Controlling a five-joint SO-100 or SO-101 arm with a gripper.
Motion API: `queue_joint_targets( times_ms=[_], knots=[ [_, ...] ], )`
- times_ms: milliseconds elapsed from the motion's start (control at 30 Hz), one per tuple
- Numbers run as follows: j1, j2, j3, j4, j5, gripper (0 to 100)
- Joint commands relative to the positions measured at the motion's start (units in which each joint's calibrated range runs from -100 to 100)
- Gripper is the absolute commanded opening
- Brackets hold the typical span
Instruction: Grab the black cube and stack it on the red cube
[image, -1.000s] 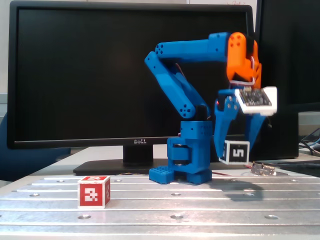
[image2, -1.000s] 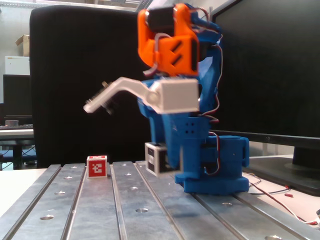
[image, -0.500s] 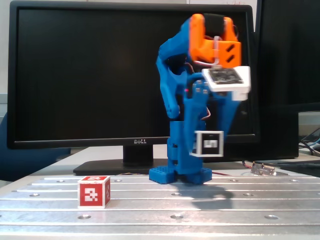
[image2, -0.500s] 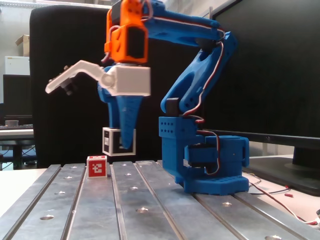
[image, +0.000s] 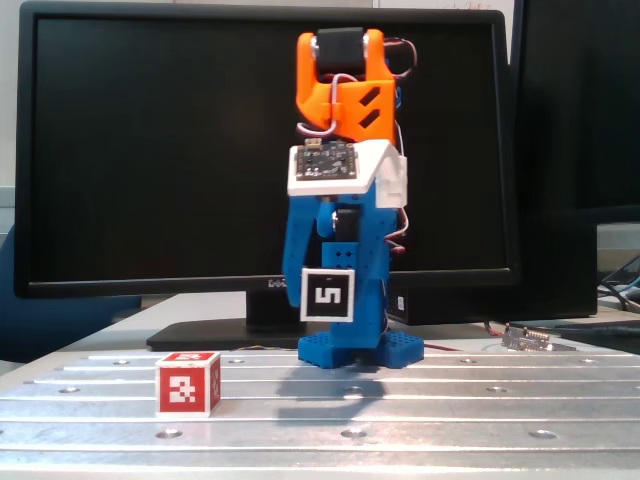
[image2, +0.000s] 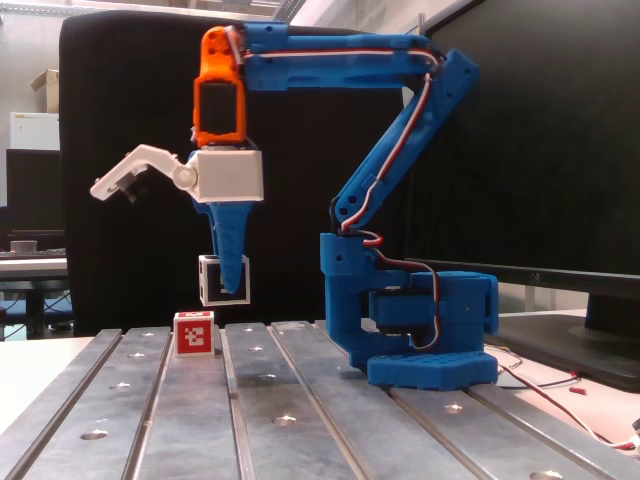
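The black cube (image: 329, 294), white-bordered with a white "5" mark, hangs in the air in my gripper (image: 338, 300). In the side fixed view the cube (image2: 212, 280) sits behind the blue finger (image2: 232, 262), and the gripper (image2: 228, 288) is shut on it, clear of the table. The red cube (image: 188, 384) with white marker squares rests on the slotted metal table, left of and nearer the camera than the black cube. In the side fixed view the red cube (image2: 193, 333) lies just below and to the left of the held cube, not touching it.
The arm's blue base (image2: 430, 340) stands on the grooved aluminium plate (image2: 300, 420). A large dark monitor (image: 150, 150) stands behind the arm. A white camera mount (image2: 130, 180) juts out from the wrist. Loose wires and a small board (image: 527, 338) lie at the right rear.
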Motion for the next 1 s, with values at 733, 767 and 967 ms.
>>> queue_joint_targets(
  times_ms=[733,767,967],
  knots=[
    [22.55,27.85,-32.13,0.15,16.48,13],
    [22.77,27.85,-32.13,0.15,16.54,13],
    [24.17,27.76,-31.50,0.07,16.59,13]
  ],
)
